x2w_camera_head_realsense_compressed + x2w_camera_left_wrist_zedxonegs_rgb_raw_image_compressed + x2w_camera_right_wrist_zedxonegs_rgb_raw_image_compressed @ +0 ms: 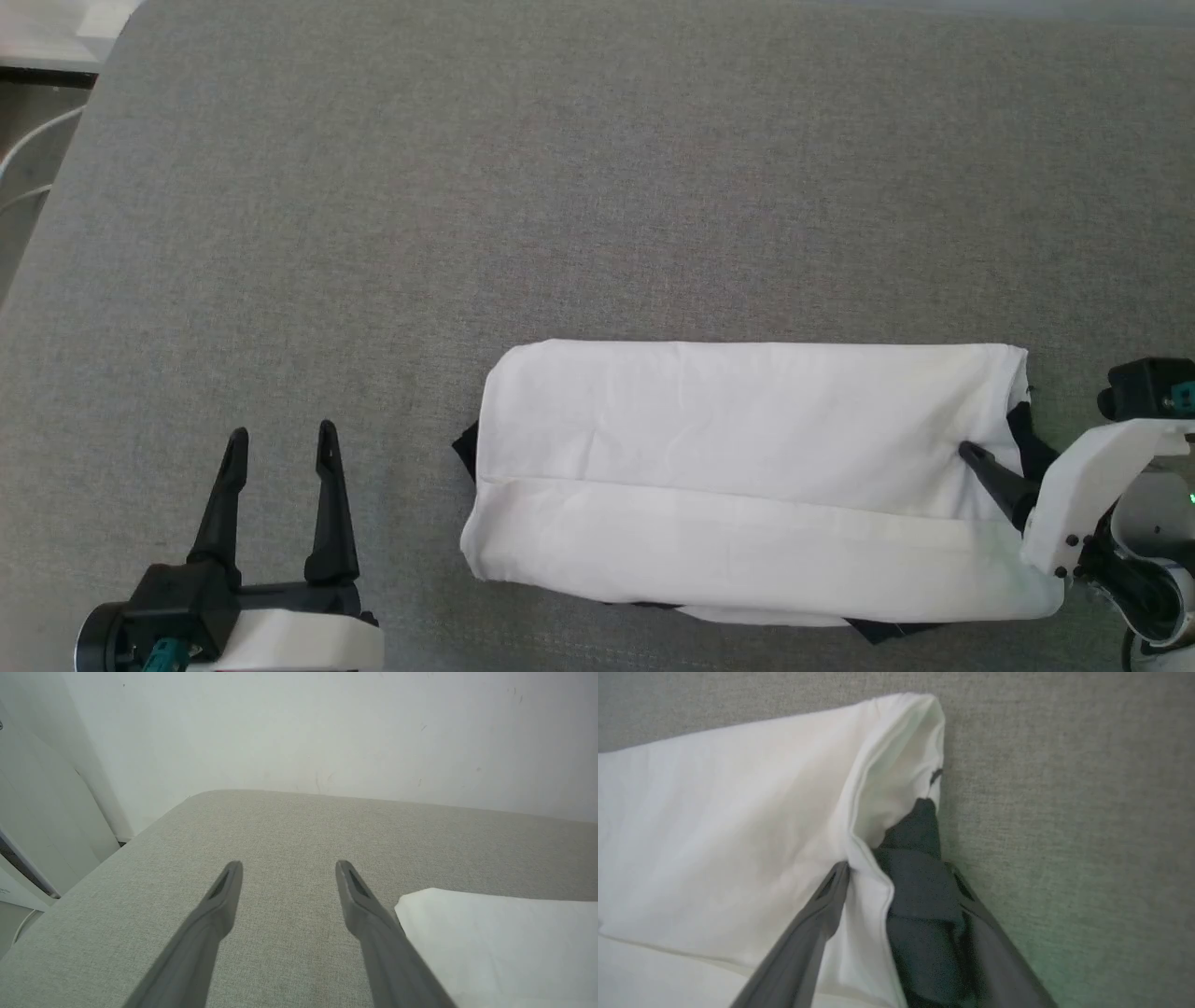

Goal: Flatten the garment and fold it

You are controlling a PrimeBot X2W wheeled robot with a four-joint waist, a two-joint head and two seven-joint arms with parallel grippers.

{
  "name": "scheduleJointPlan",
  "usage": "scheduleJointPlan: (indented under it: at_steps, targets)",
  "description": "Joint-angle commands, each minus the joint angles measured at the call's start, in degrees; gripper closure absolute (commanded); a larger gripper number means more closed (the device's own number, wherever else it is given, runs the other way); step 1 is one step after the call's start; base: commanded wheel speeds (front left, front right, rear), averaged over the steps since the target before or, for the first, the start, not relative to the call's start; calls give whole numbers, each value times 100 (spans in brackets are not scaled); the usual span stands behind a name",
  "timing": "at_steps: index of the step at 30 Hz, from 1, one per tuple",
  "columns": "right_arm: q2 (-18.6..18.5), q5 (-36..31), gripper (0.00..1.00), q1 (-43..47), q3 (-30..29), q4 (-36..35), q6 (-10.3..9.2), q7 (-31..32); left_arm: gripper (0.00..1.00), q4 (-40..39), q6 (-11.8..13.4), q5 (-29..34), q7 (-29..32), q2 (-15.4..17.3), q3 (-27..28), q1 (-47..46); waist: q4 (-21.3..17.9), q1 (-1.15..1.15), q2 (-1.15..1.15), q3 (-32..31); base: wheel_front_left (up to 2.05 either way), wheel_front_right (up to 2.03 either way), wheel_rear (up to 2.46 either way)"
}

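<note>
My left gripper (280,441) spread wide and empty over the grey surface (373,233), the garment (747,467) folded in a white band near it, my right gripper (896,870) parted, straddling its black-sleeved end

The garment (747,439) is soft, matt white cloth; the surface (467,187) beneath is coarse grey weave.

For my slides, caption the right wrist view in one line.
Open right gripper straddles the end of the folded garment, white fabric and black sleeve between its fingers.
</note>
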Motion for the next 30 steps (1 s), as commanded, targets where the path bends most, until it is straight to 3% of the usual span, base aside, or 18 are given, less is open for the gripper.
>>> scheduleJointPlan:
  at_steps: [1, 2, 4, 16, 26, 30]
  targets:
    - [111, -35, 0, 46, 121, 347, -12, 139, 0, 33, -65, 38, -27, -48, 38, -105, 21, 1, 0, 45, 0, 0, 0]
    - [127, -45, 50, 24, 131, 387, -12, 132, 0, 45, -83, 41, -27, -54, 37, -113, 19, 1, 0, 48, 0, 0, 0]
    - [143, -78, 100, -21, 149, 435, -12, 77, 0, 77, -109, 43, -27, -66, 38, -125, 5, 1, 0, 35, 0, 0, 0]
    - [84, -370, 100, -147, -371, 525, -12, -304, 0, 241, -160, 54, -27, -162, 6, -67, -141, 1, 0, -328, 0, 0, 0]
    - [-56, -773, 100, -199, -1429, 556, -12, -264, 0, 331, -115, 181, -26, -106, -49, 57, -227, 1, 0, -621, 0, 0, 0]
    - [-13, -815, 100, -216, -1426, 401, -12, -145, 0, 381, -69, 300, -5, -51, -112, 108, -267, 1, 0, -751, 0, 0, 0]
